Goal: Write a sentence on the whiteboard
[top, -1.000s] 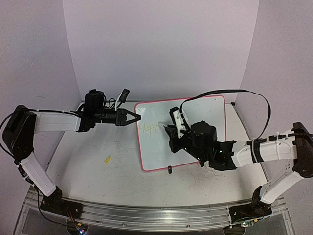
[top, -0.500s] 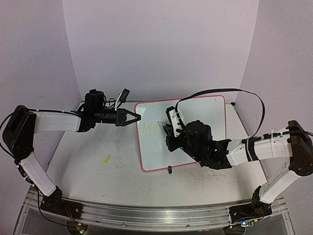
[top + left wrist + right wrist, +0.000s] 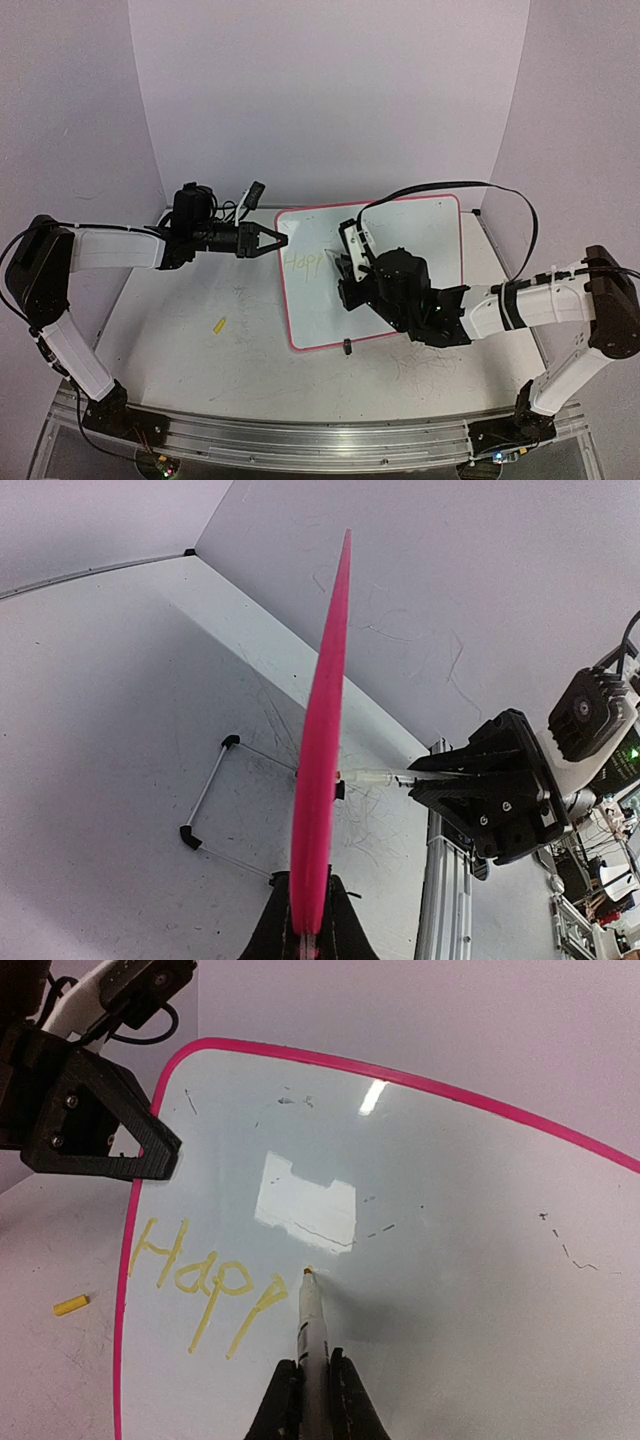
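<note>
The whiteboard (image 3: 420,225) is clamped at its left rim by the closed left gripper (image 3: 275,241). A marker (image 3: 308,1325), gripped by the right gripper (image 3: 310,1390), is set against the whiteboard just right of the unfinished sentence (image 3: 205,1280). Strokes could be skewed if the whiteboard slipped under pressure.

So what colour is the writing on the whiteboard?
Yellow writing, clearest in the right wrist view.

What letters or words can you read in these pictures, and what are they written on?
"Happ" - yellow handwriting on the whiteboard, with the tip of the marker just after the last p.
From the top camera the same writing is faint and small but can still be read.
No other label, brand, number or sign can be read in any view.
</note>
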